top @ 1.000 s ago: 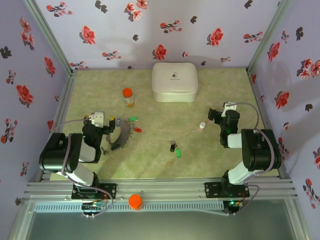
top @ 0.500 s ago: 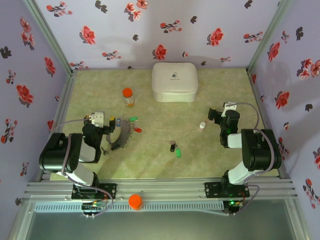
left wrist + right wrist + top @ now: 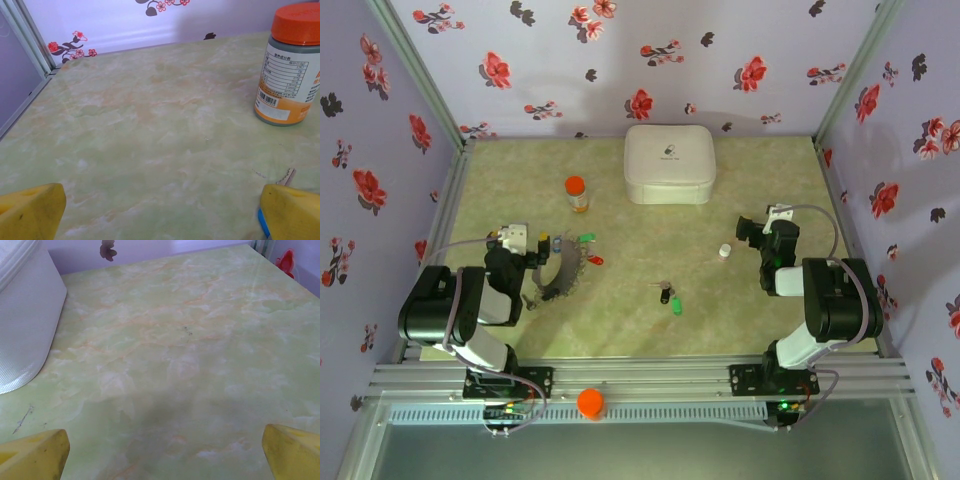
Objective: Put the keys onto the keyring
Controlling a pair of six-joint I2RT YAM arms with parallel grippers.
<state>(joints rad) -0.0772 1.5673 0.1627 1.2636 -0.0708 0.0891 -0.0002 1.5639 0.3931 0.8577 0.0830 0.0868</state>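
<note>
White case point(image 3: 668, 163) at far edge of the worktop point(image 3: 620, 215), left gripper point(image 3: 160, 212) and right gripper point(image 3: 165, 452) both spread wide (holding nothing), keyring point(image 3: 560, 270) near left edge beside left gripper, loose keys point(image 3: 667, 294) mid-worktop, nearer the near edge.

Worktop point(image 3: 650, 330): green-marbled sheet, is lying flat under soft, even light.
Walls point(image 3: 620, 60): lilac paper with red and dark flowers, are rising behind the worktop and at both its sides.
Aluminium posts point(image 3: 420, 75): are standing at the worktop's far corners.
Aluminium rails point(image 3: 650, 378): are running along the worktop's near edge.
</note>
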